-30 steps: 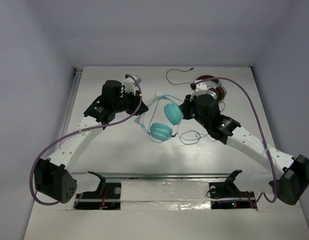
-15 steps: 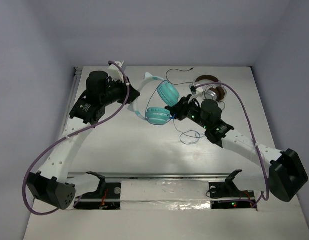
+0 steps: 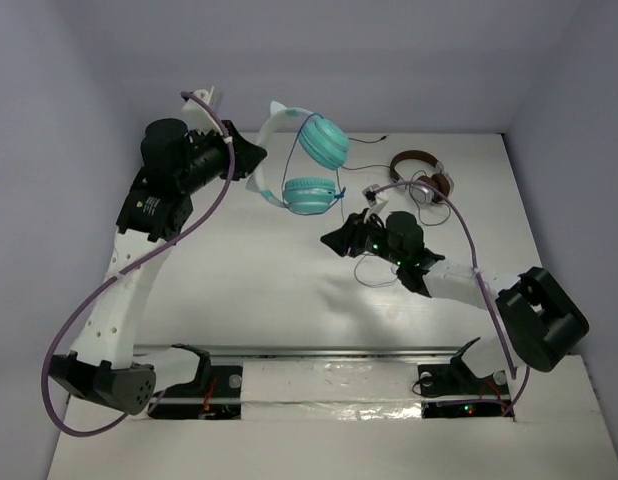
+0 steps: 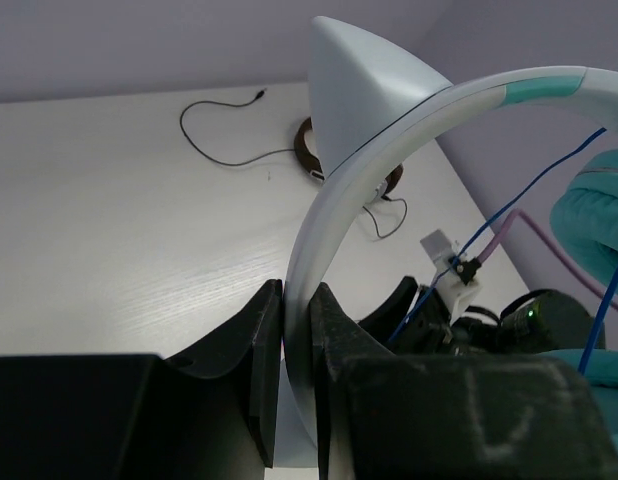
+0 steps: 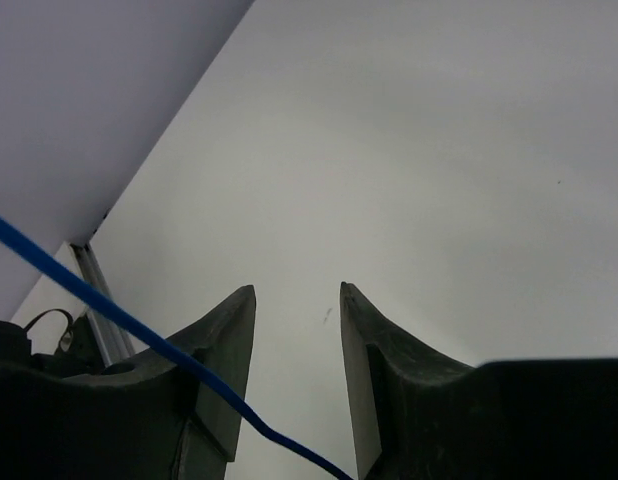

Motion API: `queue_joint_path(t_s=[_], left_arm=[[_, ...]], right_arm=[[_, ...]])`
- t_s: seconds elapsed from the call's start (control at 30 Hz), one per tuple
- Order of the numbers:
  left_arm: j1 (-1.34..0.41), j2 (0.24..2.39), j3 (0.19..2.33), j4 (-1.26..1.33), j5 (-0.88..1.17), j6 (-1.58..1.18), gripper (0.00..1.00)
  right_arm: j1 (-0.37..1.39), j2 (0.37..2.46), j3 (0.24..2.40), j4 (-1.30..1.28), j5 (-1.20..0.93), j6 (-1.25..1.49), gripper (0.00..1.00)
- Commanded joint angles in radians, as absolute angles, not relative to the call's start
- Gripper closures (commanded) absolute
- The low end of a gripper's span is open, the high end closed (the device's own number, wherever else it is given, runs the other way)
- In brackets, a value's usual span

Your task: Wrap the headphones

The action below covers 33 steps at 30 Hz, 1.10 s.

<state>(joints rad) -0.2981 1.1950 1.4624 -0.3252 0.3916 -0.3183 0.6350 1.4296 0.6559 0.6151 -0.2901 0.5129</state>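
The headphones hang in the air at the back of the top view, with teal ear cups and a pale headband. My left gripper is shut on the headband and holds it up; in the left wrist view the headband runs between my fingers at the gripper. The thin blue cable drops from the cups to a loose loop on the table. My right gripper is open low over the table. In the right wrist view the gripper has its jaws apart, and the blue cable crosses in front of the left finger.
Brown-and-silver headphones lie at the back right, and their black cable curls toward the back wall. They also show in the left wrist view. A metal rail runs along the near edge.
My left arm has lifted the headphones up and toward the back left. My right gripper has moved left and nearer, away from the cups, and the blue cable now stretches between them.
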Motion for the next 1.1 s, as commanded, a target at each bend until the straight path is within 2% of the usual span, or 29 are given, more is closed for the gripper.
queue_joint_path(t_s=[0.0,0.1,0.4,0.6,0.67,0.7,0.77,0.8,0.9,1.07], left_arm=[[-0.276,1.21,1.543,-0.199,0.405,-0.413,1.0],[-0.253,1.235,1.594,-0.193,0.399,-0.428,1.0],[-0.183,1.316,1.758,-0.212,0.397,-0.446,1.0],[-0.173,1.364,1.74,-0.176,0.359,-0.488,1.0],[-0.173,1.371,1.709,-0.134,0.353,-0.509,1.0],[-0.173,1.368,1.668,-0.115,0.348,-0.537,1.0],[-0.173,1.362,1.629,-0.071,0.31,-0.558,1.0],[-0.173,1.361,1.597,-0.063,0.292,-0.567,1.0],[-0.163,1.373,1.571,-0.051,0.249,-0.572,1.0],[-0.152,1.387,1.513,-0.022,0.131,-0.592,1.0]], right_arm=[[0.629,1.446,0.621,0.751,-0.327,0.557,0.54],[0.629,1.471,0.585,0.804,-0.336,0.577,0.5],[0.629,1.525,0.572,0.802,-0.368,0.609,0.48],[0.629,1.513,0.537,0.773,-0.362,0.637,0.48],[0.629,1.506,0.538,0.762,-0.376,0.647,0.53],[0.644,1.505,0.538,0.762,-0.389,0.65,0.59],[0.681,1.506,0.545,0.747,-0.393,0.657,0.65],[0.698,1.509,0.558,0.735,-0.387,0.655,0.79],[0.771,1.508,0.578,0.664,-0.335,0.649,1.0],[0.92,1.48,0.646,0.415,-0.252,0.626,1.0]])
